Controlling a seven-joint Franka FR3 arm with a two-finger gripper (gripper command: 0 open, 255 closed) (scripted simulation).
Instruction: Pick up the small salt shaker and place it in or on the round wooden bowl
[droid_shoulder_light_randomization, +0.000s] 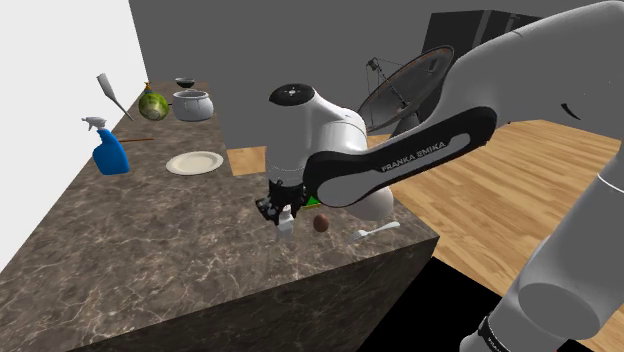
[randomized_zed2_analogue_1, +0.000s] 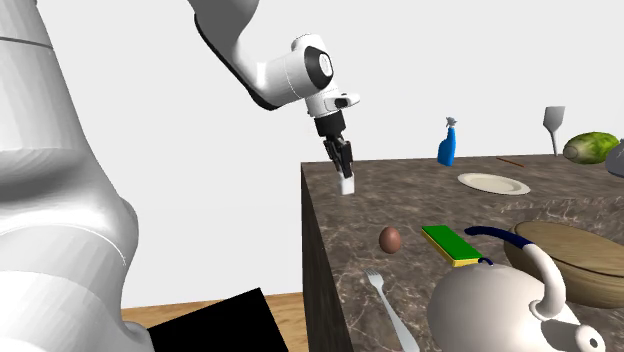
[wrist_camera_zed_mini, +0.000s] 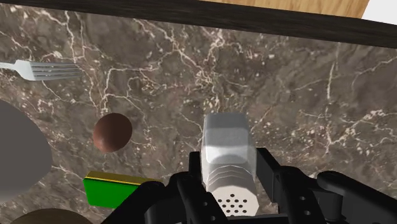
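Note:
A small white salt shaker (wrist_camera_zed_mini: 228, 156) with a perforated top stands upright between my gripper's (wrist_camera_zed_mini: 230, 170) black fingers, which are shut on its sides. Over the dark marble counter (droid_shoulder_light_randomization: 150, 260) near its front edge I see the gripper (droid_shoulder_light_randomization: 281, 212) with the shaker (droid_shoulder_light_randomization: 287, 221) below it; I cannot tell whether the shaker's base touches the top. Across the table, the shaker (randomized_zed2_analogue_1: 347, 184) hangs under the gripper (randomized_zed2_analogue_1: 343, 160) near the counter's far corner. The round wooden bowl (randomized_zed2_analogue_1: 580, 262) sits behind a white kettle (randomized_zed2_analogue_1: 505, 300), and its rim (wrist_camera_zed_mini: 51, 216) shows beside the gripper.
A brown egg-shaped ball (wrist_camera_zed_mini: 112, 132) and a fork lie off to the side, and a green-and-yellow sponge (wrist_camera_zed_mini: 111, 191) lies between shaker and bowl. Farther along the counter are a plate (droid_shoulder_light_randomization: 194, 162), a blue spray bottle (droid_shoulder_light_randomization: 110, 150), a pot (droid_shoulder_light_randomization: 192, 104) and a melon (droid_shoulder_light_randomization: 153, 105).

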